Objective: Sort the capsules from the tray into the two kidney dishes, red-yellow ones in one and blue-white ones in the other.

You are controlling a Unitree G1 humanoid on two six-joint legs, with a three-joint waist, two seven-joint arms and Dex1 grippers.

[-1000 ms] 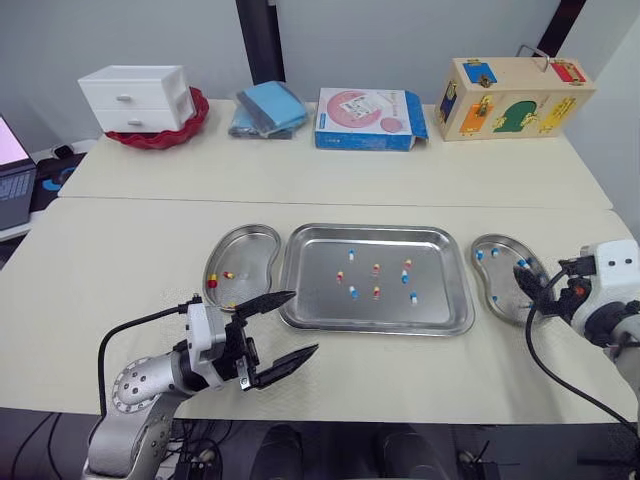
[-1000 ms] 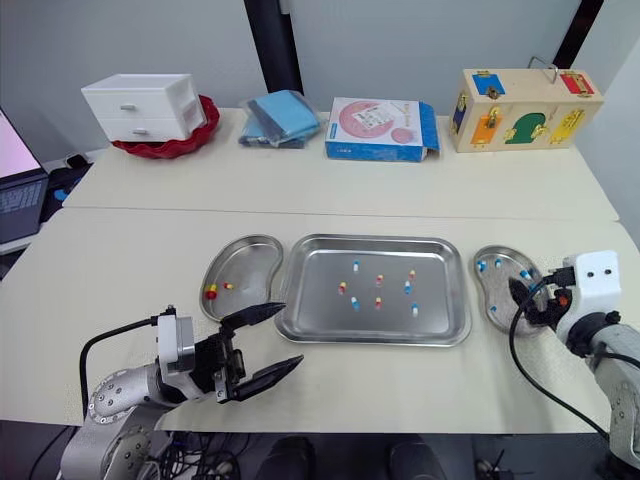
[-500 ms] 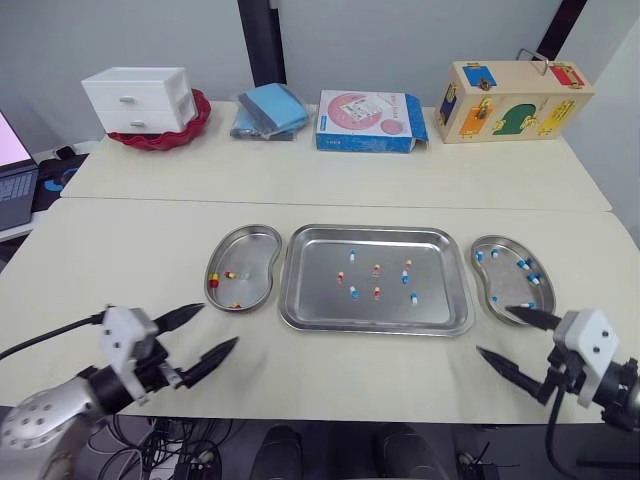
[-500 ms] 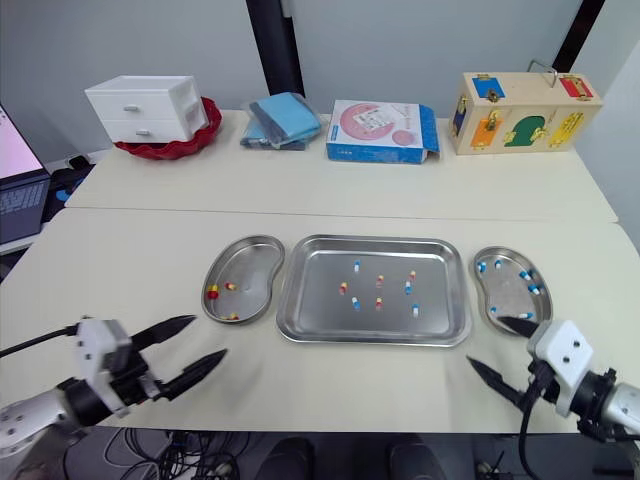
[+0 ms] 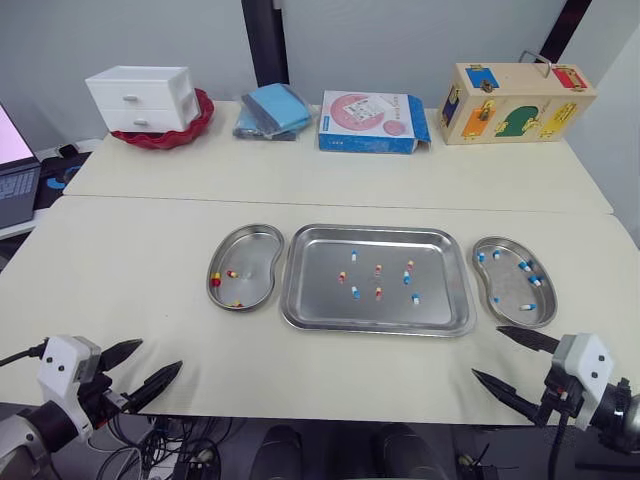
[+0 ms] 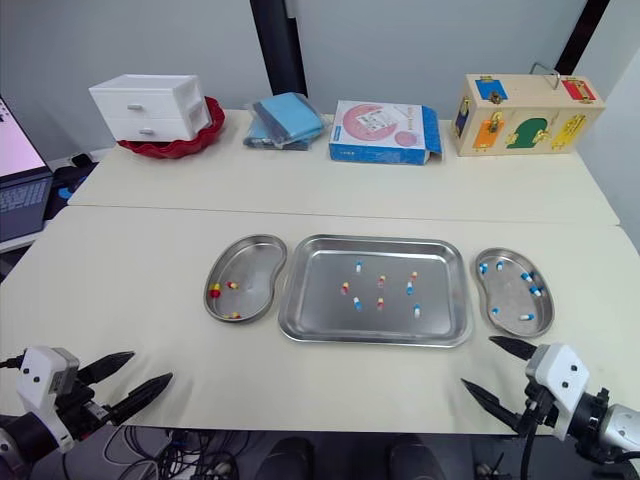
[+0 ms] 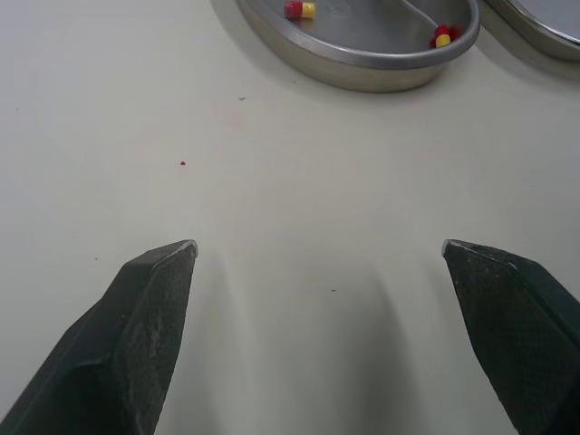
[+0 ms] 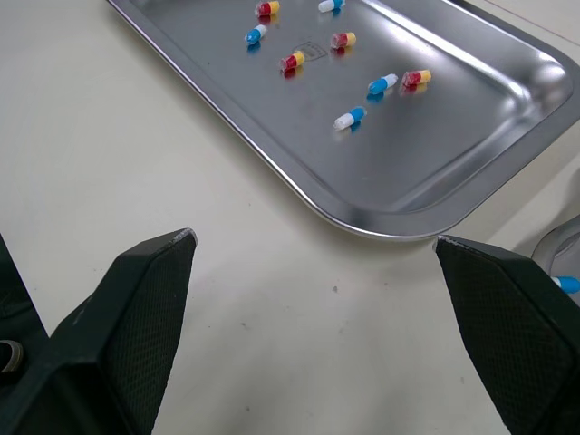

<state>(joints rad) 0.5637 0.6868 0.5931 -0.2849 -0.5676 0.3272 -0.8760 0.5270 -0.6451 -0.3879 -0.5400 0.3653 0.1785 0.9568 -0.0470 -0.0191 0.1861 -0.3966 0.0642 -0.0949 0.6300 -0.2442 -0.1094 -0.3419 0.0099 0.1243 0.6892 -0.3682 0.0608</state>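
Note:
The steel tray point(image 5: 320, 292) lies mid-table and holds several loose capsules, red-yellow ones point(image 5: 378, 293) mixed with blue-white ones point(image 5: 354, 292). Left of it, a kidney dish point(image 5: 252, 252) contains three red-yellow capsules point(image 5: 230, 273). The kidney dish on the right point(image 5: 508, 290) contains several blue-white capsules point(image 5: 527, 306). My left gripper point(image 5: 160, 355) is open and empty over the table's front-left edge, well short of the left dish point(image 7: 362, 68). My right gripper point(image 5: 486, 352) is open and empty at the front right, just before the tray's corner point(image 8: 426, 190).
Along the back of the table stand a white drawer box point(image 5: 140, 98) on a red dish, folded blue cloths point(image 5: 270, 108), a blue-pink carton point(image 5: 370, 120) and a wooden latch box point(image 5: 515, 100). A laptop point(image 5: 12, 165) sits off the far left.
Both arms have drawn back toward the table's front edge. The left gripper left the spot beside the left dish; the right gripper came off the right dish. Both remain open.

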